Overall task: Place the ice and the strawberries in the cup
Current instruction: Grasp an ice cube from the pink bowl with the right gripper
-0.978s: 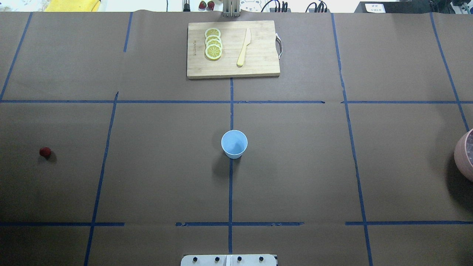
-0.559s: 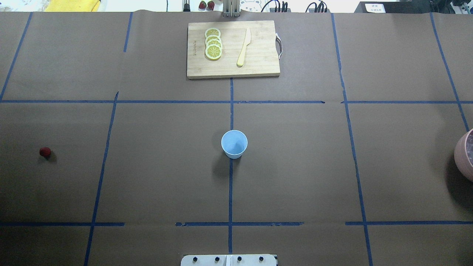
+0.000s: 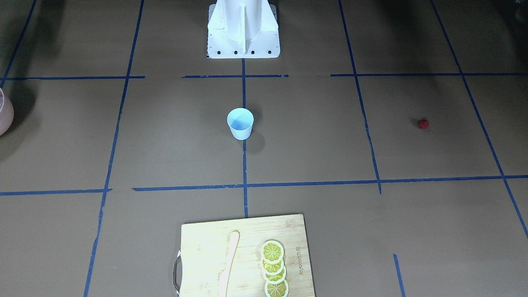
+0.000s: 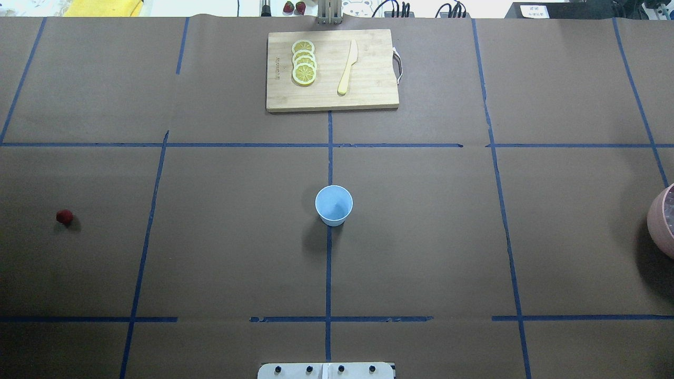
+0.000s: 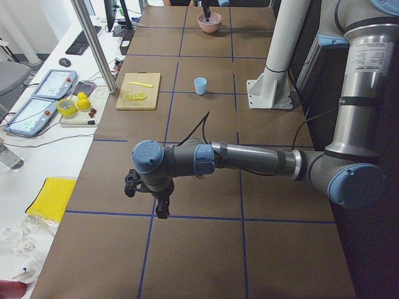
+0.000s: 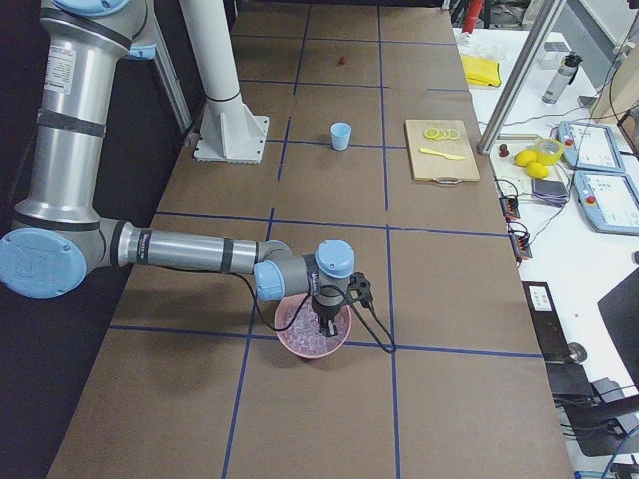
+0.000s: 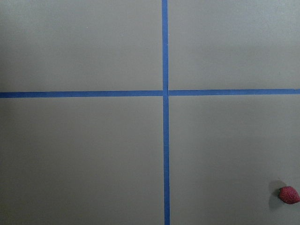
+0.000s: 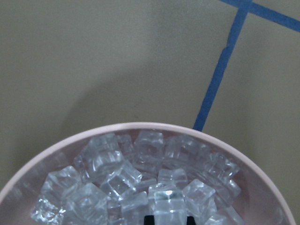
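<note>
My left tool point(image 5: 161, 210) hangs over the worktop point(image 4: 421, 237) at its left end. It shows only in the side view, so I cannot tell whether its fingers are apart or together. Its wrist camera looks straight down on a crossing of blue tape point(image 7: 164, 140), with the strawberry point(image 7: 288, 194) low in the right corner, partly cut by the edge. The berry lies alone with bare brown paper all round it.

My right tool point(image 6: 321, 324) reaches down into the pink bowl point(image 6: 300, 345) at the far right end, at the ice point(image 8: 140, 173). Its fingertips are too buried and too small for me to judge how they stand. The bowl is heaped with clear cubes; the overhead view cuts most of it off.

The cup point(image 4: 334, 205) stands upright in the middle on a tape line, well apart from both tools, with open room on every side. I see its blue inside. At the far edge the cutting board point(image 4: 368, 84) carries a row of overlapping lemon slices point(image 4: 304, 63) and a pale knife point(image 4: 347, 67) beside them.
</note>
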You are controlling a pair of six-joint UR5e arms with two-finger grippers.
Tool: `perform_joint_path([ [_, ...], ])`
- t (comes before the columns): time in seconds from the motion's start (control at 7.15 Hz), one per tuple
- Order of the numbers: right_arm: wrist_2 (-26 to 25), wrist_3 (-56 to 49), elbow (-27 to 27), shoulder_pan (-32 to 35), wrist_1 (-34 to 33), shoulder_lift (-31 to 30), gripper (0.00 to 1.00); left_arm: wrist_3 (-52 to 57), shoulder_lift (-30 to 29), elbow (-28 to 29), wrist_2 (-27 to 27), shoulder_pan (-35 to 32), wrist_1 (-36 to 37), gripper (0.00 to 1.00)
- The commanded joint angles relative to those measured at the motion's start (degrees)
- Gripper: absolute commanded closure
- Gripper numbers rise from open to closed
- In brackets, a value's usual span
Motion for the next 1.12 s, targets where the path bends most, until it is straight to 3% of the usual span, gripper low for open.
perform_joint_path([
  [0.0,0.4,-0.3,1.3,0.6,0.0,0.1,1.00,-0.1,0.0,0.0,0.0,0.0,0.0,0.00],
  [0.28,1.1,-0.5,5.9,4.5,-1.0,0.0,1.00,-0.1,0.0,0.0,0.0,0.0,0.0,0.00],
  [0.56,6.6,0.3,8.3,7.6,-1.0,0.6,1.00,-0.1,-0.1,0.0,0.0,0.0,0.0,0.00],
  [0.7,6.6,0.5,9.2,8.0,-5.5,5.2,1.00,-0.2,-0.2,0.1,0.0,0.0,0.0,0.00],
  [0.98,6.6,0.6,10.1,7.9,-20.5,16.9,1.00,-0.8,-0.3,0.1,-0.2,0.0,0.1,0.00],
])
